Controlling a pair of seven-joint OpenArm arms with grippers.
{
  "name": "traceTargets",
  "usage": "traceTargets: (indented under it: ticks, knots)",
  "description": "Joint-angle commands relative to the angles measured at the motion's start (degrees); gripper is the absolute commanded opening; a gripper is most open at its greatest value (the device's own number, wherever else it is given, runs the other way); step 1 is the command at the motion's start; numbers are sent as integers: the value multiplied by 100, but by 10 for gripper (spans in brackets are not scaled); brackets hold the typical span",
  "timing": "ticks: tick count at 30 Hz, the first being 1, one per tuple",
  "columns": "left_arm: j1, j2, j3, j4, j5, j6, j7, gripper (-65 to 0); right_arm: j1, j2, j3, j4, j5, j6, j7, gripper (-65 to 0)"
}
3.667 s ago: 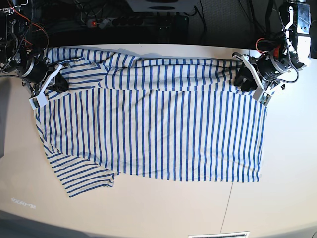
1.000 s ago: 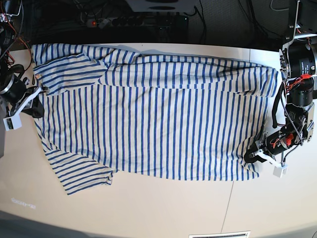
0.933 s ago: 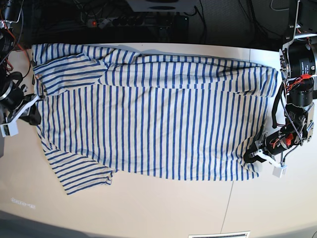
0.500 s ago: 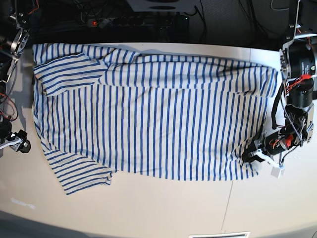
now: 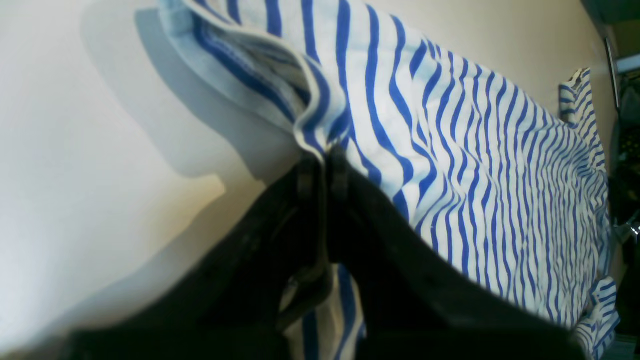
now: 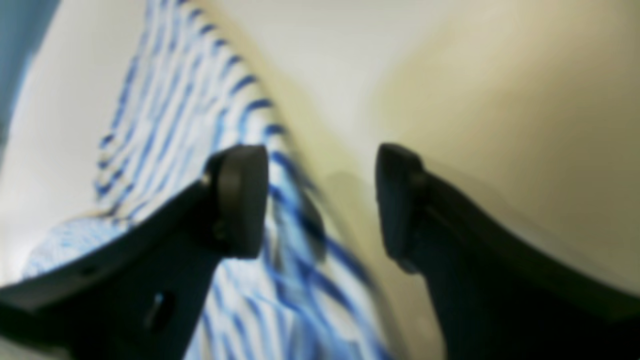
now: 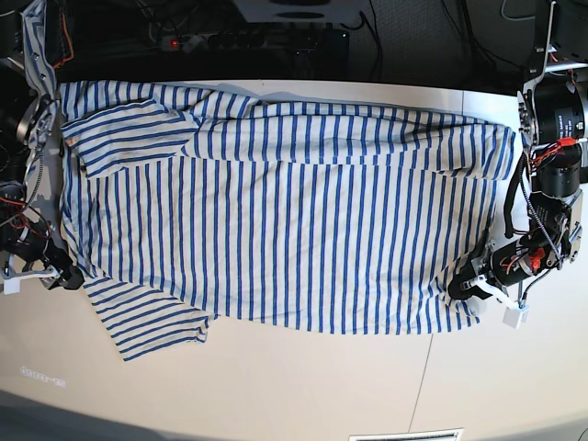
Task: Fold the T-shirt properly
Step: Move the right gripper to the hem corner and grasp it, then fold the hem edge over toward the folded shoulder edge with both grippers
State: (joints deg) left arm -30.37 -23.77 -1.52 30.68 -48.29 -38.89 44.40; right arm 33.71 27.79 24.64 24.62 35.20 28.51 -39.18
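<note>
With the T-shirt (image 7: 285,216) spread flat mid-table, the left gripper (image 7: 470,287) pinched its four-o'clock hem corner while the right gripper (image 7: 57,276), jaws wide, needed to seat squarely on the eight-o'clock edge before lifting evenly.

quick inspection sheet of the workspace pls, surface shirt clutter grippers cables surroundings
surface: pale table, bare in front of the shirt, a thin seam line running to the near edge
job's things: T-shirt spread out flat with blue stripes, far edge rumpled, one sleeve sticking out at the near corner
clutter: nothing seen
grippers: left gripper shut on the shirt's hem corner, lifting it slightly; right gripper open, one finger over the shirt's edge, holding nothing
cables: red and black wires bundled on both arms; more leads behind the table
surroundings: dark background beyond the far edge with a power strip; detail too dim to tell
</note>
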Motion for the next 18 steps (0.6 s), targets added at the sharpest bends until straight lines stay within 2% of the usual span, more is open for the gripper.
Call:
traceTargets:
  ticks: [1,6,10,12,14,15,18]
  knots:
    - [-120,-57,2,39,55,-83,85,-650,55,-83,-20,9,-133,431,-289,-298]
    - [-120,-57,2,39,55,-83,85,-650,57,-439,-249,114,-136,431,-330,-299]
    - [-120,-57,2,39,57,-83,85,-650,57,-472,-610,140,-142,426,-328,-320]
    - [-120,-57,2,39,55,-83,76,-650,57,-457,-750,142,-258,424,-315,-433]
    - [-120,-63,2,39,52,-83,7,-650,55,-439,-826,166,-400,426,-264,-615]
    - [-120,-70,2,39,48,-83,-35,-650,55,-431,-828,188,-459,426,-264,-650]
    - [-140,-136,0,39,-114,-111,-83,-650,57,-361,-828,319,-481,428,-269,-650]
